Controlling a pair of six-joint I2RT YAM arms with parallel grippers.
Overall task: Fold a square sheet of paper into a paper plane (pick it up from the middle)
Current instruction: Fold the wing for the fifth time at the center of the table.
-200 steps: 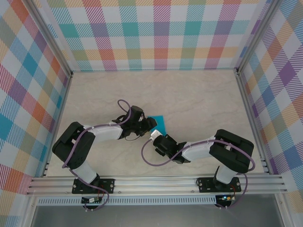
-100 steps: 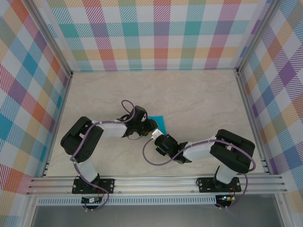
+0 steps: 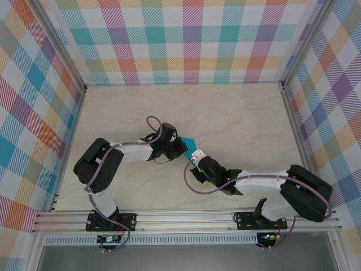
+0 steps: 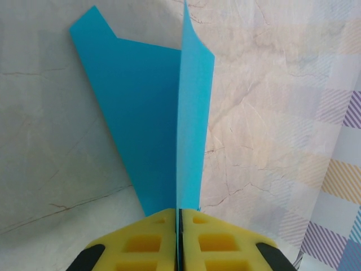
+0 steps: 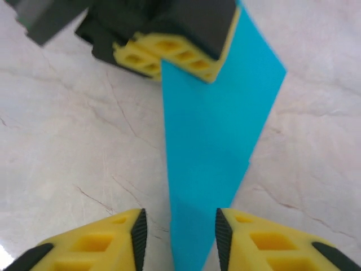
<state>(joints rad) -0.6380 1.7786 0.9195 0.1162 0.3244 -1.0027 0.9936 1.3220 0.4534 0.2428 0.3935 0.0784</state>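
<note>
My left fingers (image 4: 181, 226) are clenched on the plane (image 4: 146, 113) at its centre crease, mid-bench (image 3: 237, 118). One flap stands upright. My right fingers (image 3: 196, 158) stand apart, straddling the other end. I judge we're mid-fold on the wings. Next the right should pinch the upright flap and press it down.

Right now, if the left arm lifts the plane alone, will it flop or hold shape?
Probably holds: the plane is creased, one flap standing upright from the shut left fingers. It looks thin and light, so its free end may sag or flutter.
</note>
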